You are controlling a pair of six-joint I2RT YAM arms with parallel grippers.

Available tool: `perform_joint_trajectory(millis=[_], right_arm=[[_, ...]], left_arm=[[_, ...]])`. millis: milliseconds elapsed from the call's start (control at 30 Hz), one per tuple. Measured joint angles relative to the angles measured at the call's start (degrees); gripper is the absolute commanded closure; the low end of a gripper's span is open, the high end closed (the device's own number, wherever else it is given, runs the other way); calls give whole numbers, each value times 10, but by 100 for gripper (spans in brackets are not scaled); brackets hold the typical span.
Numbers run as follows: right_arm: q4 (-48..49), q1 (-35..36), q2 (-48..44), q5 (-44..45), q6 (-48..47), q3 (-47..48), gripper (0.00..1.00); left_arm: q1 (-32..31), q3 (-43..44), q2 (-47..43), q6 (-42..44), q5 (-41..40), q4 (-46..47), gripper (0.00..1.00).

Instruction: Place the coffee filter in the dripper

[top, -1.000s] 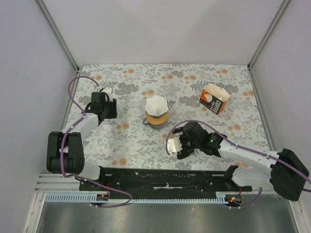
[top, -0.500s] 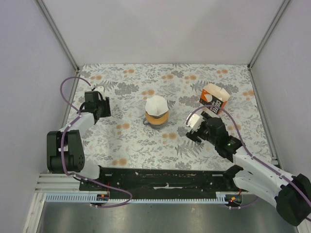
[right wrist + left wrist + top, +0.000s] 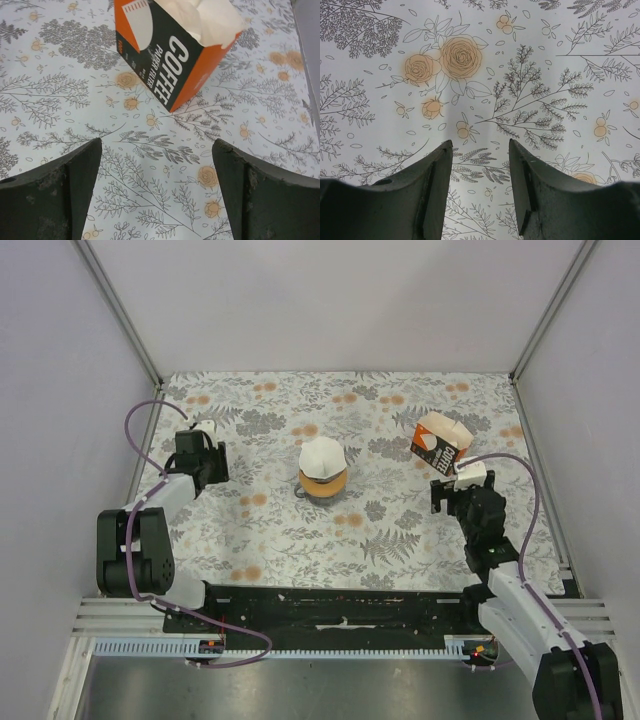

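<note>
the coffee filter (image 3: pixel 322 454) sits as a white cap on top of the dripper (image 3: pixel 324 483), whose orange-brown collar shows just under the paper's near rim. we cannot tell how deep the filter sits in the cone. the pair stands near the middle of the table (image 3: pixel 300 540), a little toward the far side, with bare flowered cloth all round it.

the left gripper (image 3: pixel 203 432) hangs over the far left part of the table, close to the left wall (image 3: pixel 70 440) and well apart from the dripper. its jaws stand partly apart, and in the left wrist view only cloth shows between them. open cloth lies to its right, little room to its left.

the right gripper (image 3: pixel 450 486) is on the right side, just near of the orange-and-white carton (image 3: pixel 440 443) and pointing toward it. its jaws are spread wide with nothing between them; the right wrist view shows cloth in the gap and the carton's near corner ahead, not touching the fingers. the carton's top is open, with white paper showing inside.

between the right gripper and the dripper the cloth is clear. the right wall (image 3: pixel 600 440) lies beyond the gripper, a strip of cloth between. the black rail (image 3: pixel 330 605) runs along the near edge.
</note>
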Motion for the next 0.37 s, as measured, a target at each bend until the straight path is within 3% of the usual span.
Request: perform_joint_trajectory(millis=[367], right_arm=[[73, -45, 17, 0, 52, -30, 2]], left_arm=[[0, -6, 0, 0, 1, 3, 46]])
